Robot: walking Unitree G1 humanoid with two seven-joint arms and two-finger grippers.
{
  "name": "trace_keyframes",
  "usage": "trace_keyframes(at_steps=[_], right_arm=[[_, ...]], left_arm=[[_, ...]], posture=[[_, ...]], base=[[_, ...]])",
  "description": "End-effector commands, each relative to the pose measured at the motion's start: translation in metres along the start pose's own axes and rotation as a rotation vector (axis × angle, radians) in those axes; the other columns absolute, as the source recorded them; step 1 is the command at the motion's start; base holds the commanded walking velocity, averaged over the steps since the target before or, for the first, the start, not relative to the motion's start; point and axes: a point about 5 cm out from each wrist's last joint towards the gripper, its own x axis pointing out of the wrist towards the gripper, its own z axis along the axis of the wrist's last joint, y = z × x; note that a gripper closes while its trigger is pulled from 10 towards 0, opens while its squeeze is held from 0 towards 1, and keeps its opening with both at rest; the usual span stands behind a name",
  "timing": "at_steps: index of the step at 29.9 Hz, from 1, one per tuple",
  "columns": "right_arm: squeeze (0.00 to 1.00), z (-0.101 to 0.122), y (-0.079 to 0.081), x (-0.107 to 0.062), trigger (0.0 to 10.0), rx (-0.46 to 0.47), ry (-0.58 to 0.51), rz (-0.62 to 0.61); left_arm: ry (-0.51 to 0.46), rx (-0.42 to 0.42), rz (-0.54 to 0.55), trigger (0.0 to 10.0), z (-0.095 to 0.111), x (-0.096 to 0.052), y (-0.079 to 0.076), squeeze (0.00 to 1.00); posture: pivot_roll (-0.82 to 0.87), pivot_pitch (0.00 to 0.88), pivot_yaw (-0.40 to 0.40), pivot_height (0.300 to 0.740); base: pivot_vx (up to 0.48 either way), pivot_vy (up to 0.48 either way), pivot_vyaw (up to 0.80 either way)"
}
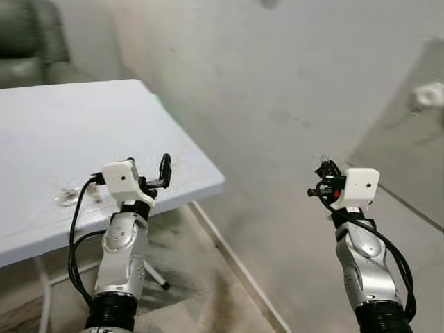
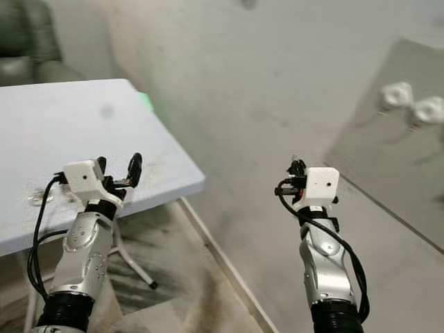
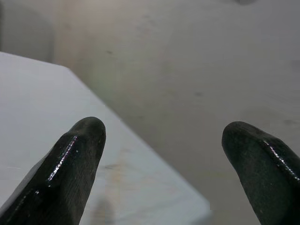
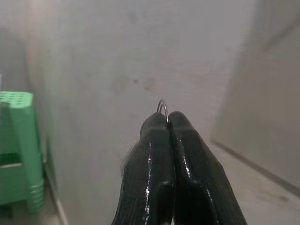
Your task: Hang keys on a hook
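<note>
The right gripper [image 4: 167, 123] presses its 2 black fingers [image 4: 150, 159] tight together, pinching a thin metal key ring [image 4: 162, 107] whose loop pokes out just above the fingertips; the keys themselves cannot be made out. From the head camera this gripper is raised in front of the pale wall [image 1: 277, 90], apart from it. The left gripper [image 3: 161, 140] holds its 2 fingers [image 3: 77, 159] wide apart with nothing between them, raised over the near corner of the white table [image 1: 62, 118]. A green stool [image 4: 16, 150] stands by the wall, and white hooks [image 2: 413, 104] sit on the grey panel [image 2: 388, 166] to the right.
</note>
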Motion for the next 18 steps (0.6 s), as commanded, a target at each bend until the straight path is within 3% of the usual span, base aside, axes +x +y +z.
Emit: trace_keyframes(at_steps=[1,6,13,15,18], right_arm=[[0.00,0.0063,-0.0027,0.0023,10.0,-0.008,-0.020,-0.008],[0.00,0.0068,-0.0028,0.0026,10.0,-0.009,-0.021,-0.007],[0.00,0.0077,-0.0036,0.0024,10.0,-0.016,-0.023,-0.007],[0.00,0.0096,-0.0050,0.0020,10.0,-0.013,-0.046,-0.029],[0.00,0.0126,-0.0036,0.0015,10.0,-0.019,-0.069,-0.010]], left_arm=[[-0.012,0.025,-0.003,10.0,0.0041,0.0025,-0.0009,0.00],[-0.005,0.009,-0.033,10.0,0.0037,0.0027,-0.0034,0.00],[-0.030,0.025,-0.033,10.0,0.0068,0.0030,-0.0070,0.00],[-0.073,-0.131,-0.043,10.0,0.0104,0.0010,-0.0077,0.00],[-0.021,-0.070,-0.002,10.0,0.0066,0.0040,-0.0052,0.00]], posture=[[0.05,0.000,-0.116,0.740],[0.05,0.000,-0.116,0.740],[0.05,0.000,-0.118,0.740],[0.04,0.000,-0.118,0.740],[0.04,0.000,-0.119,0.740]], base=[[0.000,0.000,-0.77],[0.000,0.000,-0.77],[0.000,-0.447,-0.77],[0.000,0.000,-0.75],[0.000,0.000,0.00]])
